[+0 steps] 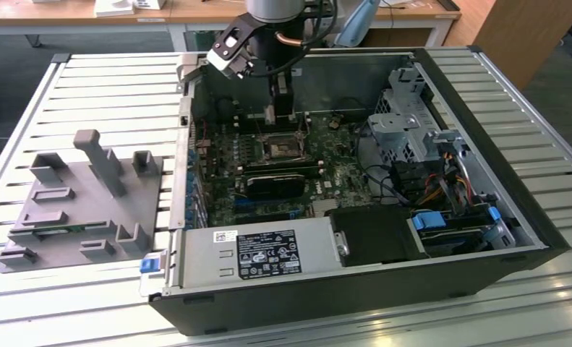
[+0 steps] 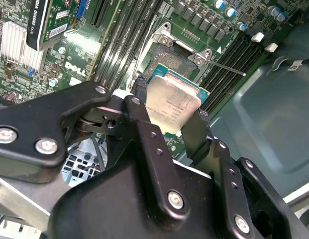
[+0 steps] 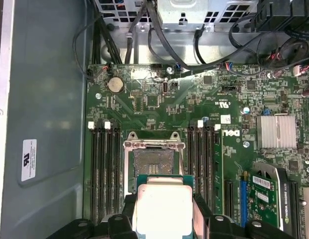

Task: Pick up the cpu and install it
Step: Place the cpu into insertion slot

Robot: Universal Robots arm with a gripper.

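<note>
The cpu [image 2: 171,102] is a flat square chip with a shiny silver top and a thin green edge, also clear in the first wrist view [image 3: 161,206]. My gripper [image 2: 169,117] is shut on it, one black finger [image 2: 144,127] on each of two opposite sides. It hangs over the motherboard, a little short of the open socket [image 3: 153,164] with its raised metal frame [image 2: 176,52]. In the exterior view the gripper [image 1: 271,112] reaches down into the open computer case, above the black-framed socket [image 1: 280,147].
Rows of memory slots [image 3: 107,169] flank the socket. A dark expansion card [image 1: 280,181], power supply [image 1: 257,253], drive cage [image 1: 411,123] and loose cables [image 1: 430,173] crowd the case. A grey holder block with upright posts [image 1: 83,195] sits on the slatted table at the exterior view's left.
</note>
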